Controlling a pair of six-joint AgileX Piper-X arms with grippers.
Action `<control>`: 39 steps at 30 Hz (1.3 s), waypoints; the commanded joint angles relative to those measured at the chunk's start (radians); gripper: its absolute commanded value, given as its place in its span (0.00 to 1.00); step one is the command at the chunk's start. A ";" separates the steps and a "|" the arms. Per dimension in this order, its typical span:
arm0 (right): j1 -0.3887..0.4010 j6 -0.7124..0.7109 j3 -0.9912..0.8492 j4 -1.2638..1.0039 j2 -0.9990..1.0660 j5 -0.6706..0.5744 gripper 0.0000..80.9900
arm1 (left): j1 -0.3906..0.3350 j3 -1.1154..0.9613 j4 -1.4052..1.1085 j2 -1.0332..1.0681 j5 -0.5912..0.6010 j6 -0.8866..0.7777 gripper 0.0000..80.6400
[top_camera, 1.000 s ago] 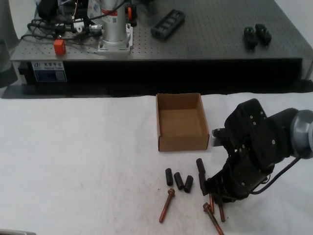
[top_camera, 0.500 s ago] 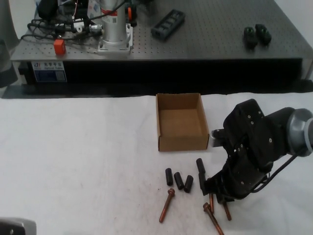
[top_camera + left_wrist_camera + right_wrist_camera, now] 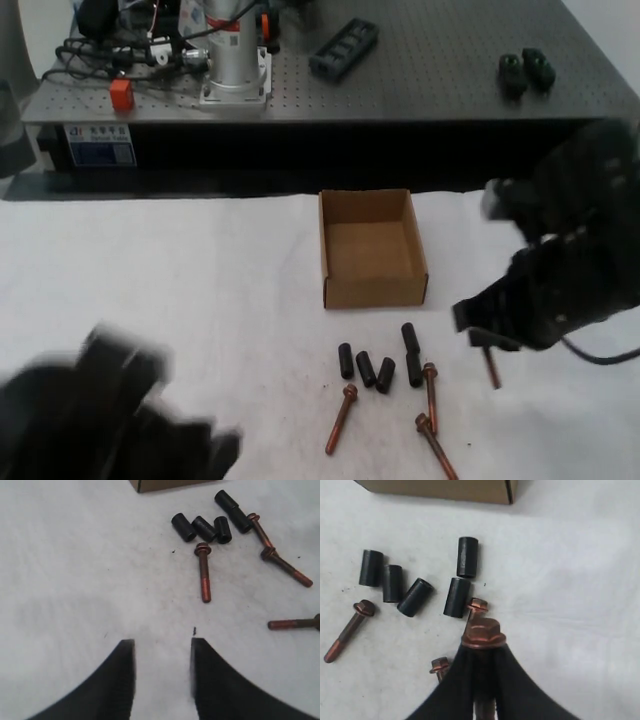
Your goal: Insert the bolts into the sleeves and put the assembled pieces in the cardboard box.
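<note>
My right gripper [image 3: 484, 680] is shut on a copper bolt [image 3: 483, 632], head outward, held above the white cloth to the right of the loose parts; in the high view this bolt [image 3: 490, 368] hangs below the raised arm. Several black sleeves [image 3: 415, 596] [image 3: 366, 368] lie in front of the cardboard box [image 3: 370, 250]. Four more bolts [image 3: 340, 420] [image 3: 430, 392] [image 3: 436, 446] lie on the cloth. My left gripper [image 3: 162, 665] stands open over bare cloth at the near left, with the sleeves [image 3: 205, 527] and a bolt [image 3: 203, 572] ahead of it.
A metal bench [image 3: 430, 70] with cables, a post, an orange block [image 3: 121, 95] and black fixtures stands behind the cloth. The box is open at the top and holds nothing. Bare cloth stretches left of the parts.
The right arm has risen and moved right, lifting one bolt off the cloth. The left arm has come into the high view at the near left, blurred.
</note>
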 commanded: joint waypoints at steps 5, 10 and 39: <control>-0.061 -0.041 -0.003 0.155 -0.197 -0.016 0.02 | 0.000 -0.609 0.145 0.715 0.050 0.164 0.34; -0.078 -0.049 -0.003 0.174 -0.257 -0.016 0.02 | -0.006 -0.966 0.381 0.988 0.050 0.170 0.34; -0.078 -0.049 -0.003 0.173 -0.264 -0.016 0.02 | -0.151 -1.596 0.814 1.480 0.096 0.274 0.34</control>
